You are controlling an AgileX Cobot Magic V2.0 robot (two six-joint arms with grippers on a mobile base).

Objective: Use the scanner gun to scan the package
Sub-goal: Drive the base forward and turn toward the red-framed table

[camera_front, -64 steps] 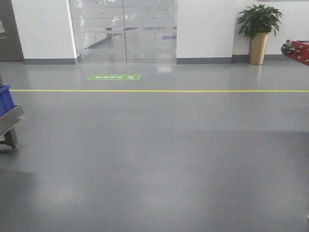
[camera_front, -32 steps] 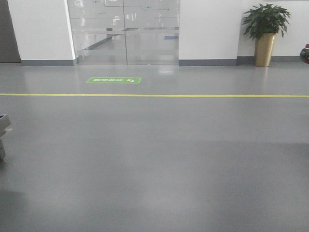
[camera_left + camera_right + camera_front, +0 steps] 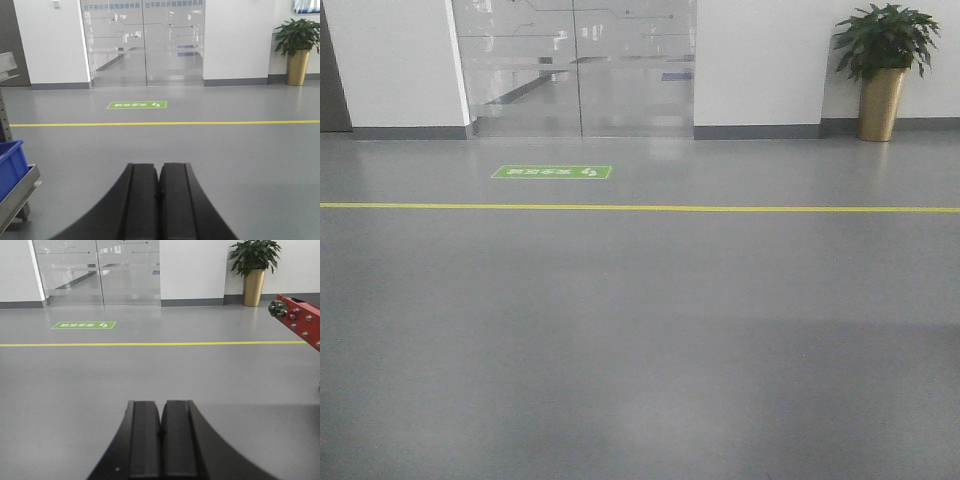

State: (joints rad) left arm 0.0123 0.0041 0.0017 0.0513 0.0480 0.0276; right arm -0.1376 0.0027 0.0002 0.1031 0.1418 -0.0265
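Note:
No package and no scanner gun show in any view. My left gripper (image 3: 159, 167) is shut and empty, its black fingers pressed together, pointing out over the grey floor. My right gripper (image 3: 162, 404) is also shut and empty, held level above the floor. Neither gripper shows in the front view, which holds only open floor.
A blue bin (image 3: 10, 167) on a metal cart (image 3: 20, 192) stands at the left. A red machine part (image 3: 300, 320) juts in at the right. Ahead are a yellow floor line (image 3: 640, 208), a green floor sign (image 3: 552, 172), glass doors (image 3: 575, 65) and a potted plant (image 3: 882, 60).
The front view has moved forward: the cart with the blue bin has left the frame at the left, and the red part has left at the right. The plant and doors look closer.

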